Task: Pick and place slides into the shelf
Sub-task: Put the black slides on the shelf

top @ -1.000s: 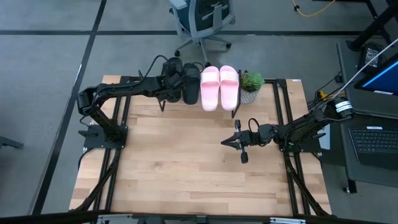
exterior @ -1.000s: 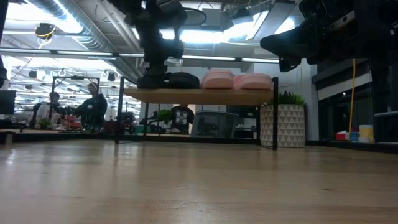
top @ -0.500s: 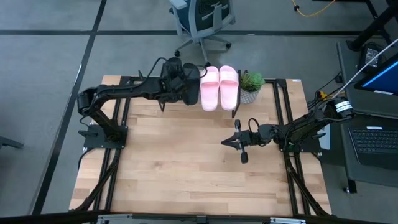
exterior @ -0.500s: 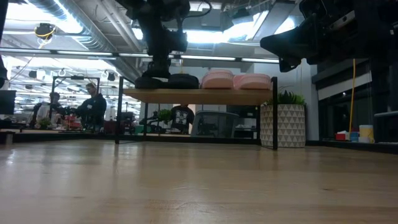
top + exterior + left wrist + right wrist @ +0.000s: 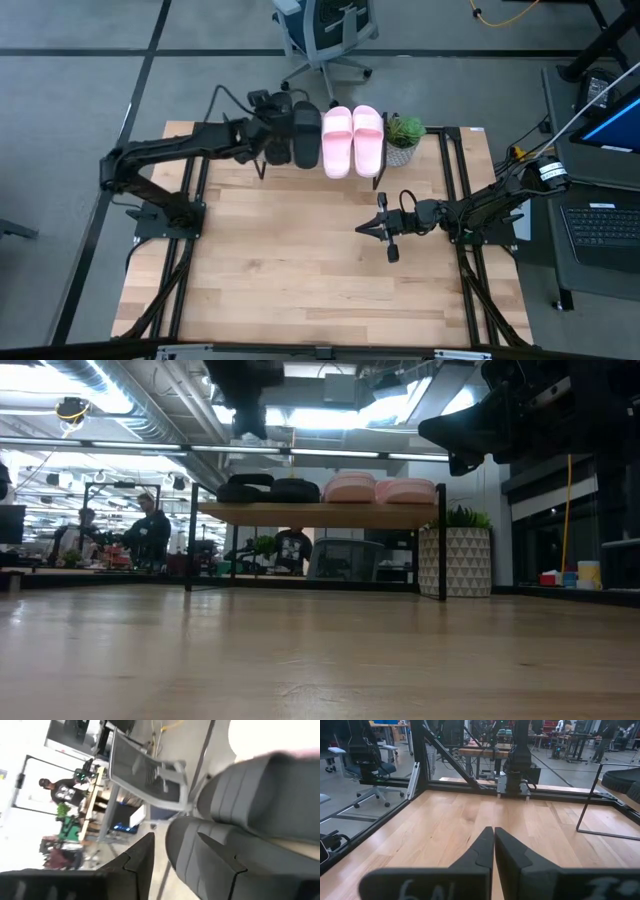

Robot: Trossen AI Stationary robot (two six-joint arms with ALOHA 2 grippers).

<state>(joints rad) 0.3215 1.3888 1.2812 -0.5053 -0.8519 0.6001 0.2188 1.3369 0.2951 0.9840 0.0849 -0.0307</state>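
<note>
Hovering with fingers parted just beside the black slides [image 5: 294, 136], our left gripper [image 5: 262, 103] holds nothing; black and pink slides [image 5: 353, 139] sit on the shelf [image 5: 320, 513]. Our right gripper [image 5: 362, 229] waits clenched mid-table.

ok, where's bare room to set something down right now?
Free: the tabletop in front of the shelf, around the right gripper. Crowded: the shelf top, holding black slides and pink slides, left gripper beside them, plant pot at its end.
</note>
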